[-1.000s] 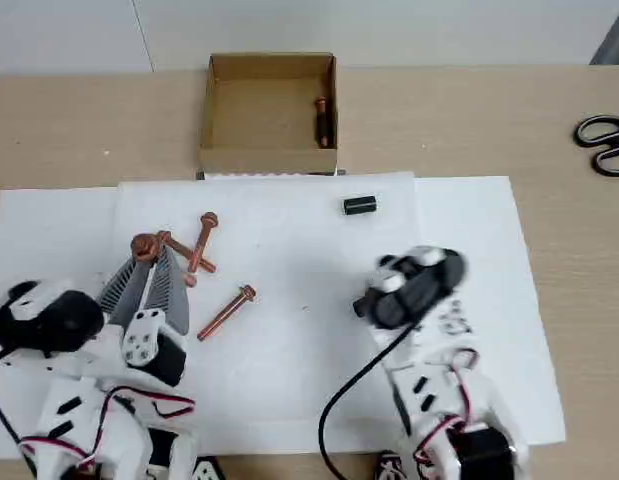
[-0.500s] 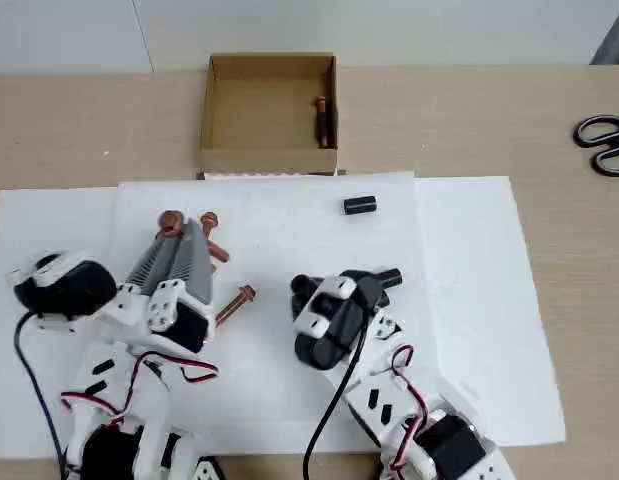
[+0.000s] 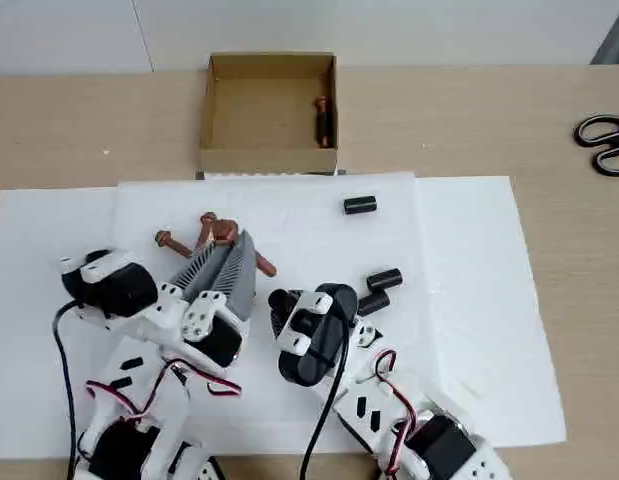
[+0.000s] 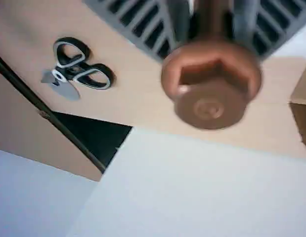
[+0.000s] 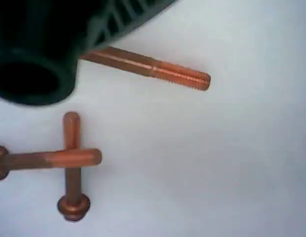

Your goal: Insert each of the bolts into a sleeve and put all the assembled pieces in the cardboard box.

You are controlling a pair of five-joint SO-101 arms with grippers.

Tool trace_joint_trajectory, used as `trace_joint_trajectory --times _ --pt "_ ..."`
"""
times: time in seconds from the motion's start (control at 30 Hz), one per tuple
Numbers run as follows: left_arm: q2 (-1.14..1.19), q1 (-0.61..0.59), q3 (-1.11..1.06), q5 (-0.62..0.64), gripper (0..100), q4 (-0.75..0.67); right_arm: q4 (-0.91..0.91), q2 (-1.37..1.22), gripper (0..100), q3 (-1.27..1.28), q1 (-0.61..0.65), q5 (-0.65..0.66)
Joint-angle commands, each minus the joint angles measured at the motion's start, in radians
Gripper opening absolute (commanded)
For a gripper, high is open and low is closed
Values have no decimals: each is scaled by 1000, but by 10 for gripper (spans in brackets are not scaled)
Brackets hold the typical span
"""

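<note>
Left gripper [image 3: 239,250] pinches a bolt [image 3: 226,232] over the paper sheet [image 3: 469,260]. Its thread end is near the right gripper [image 3: 282,302], which is clamped on a sleeve [image 5: 29,79]. Crossed bolts [image 5: 71,158] lie nearby. The cardboard box [image 3: 214,110] holds one assembled piece [image 3: 324,118].

The left claw [image 3: 227,246] swings right across the paper [image 3: 469,300], carrying its bolt [image 4: 210,84] toward the middle, and the left arm now covers the loose bolt that lay there. The right claw [image 3: 281,301], with a sleeve [image 5: 31,79] in it, swings left toward it, uncovering two sleeves [image 3: 384,280] on the paper.
</note>
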State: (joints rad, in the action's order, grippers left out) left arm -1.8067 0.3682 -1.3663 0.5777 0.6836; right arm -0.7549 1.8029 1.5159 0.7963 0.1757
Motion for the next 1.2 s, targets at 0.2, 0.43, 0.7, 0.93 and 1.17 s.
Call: trace_joint_trajectory --times 0.2,0.43,0.7,0.93,1.17 --pt "-8 44 88 -58 6 63 28 10 3 9 -44 5" --pt "-8 71 111 -54 6 135 30 10 3 3 -44 8" --pt "-8 71 110 -54 6 138 77 10 3 2 -39 9" --pt "-5 72 104 -9 6 138 77 10 3 0 -39 9" --pt "-6 95 93 -3 6 138 77 10 3 0 -38 9"
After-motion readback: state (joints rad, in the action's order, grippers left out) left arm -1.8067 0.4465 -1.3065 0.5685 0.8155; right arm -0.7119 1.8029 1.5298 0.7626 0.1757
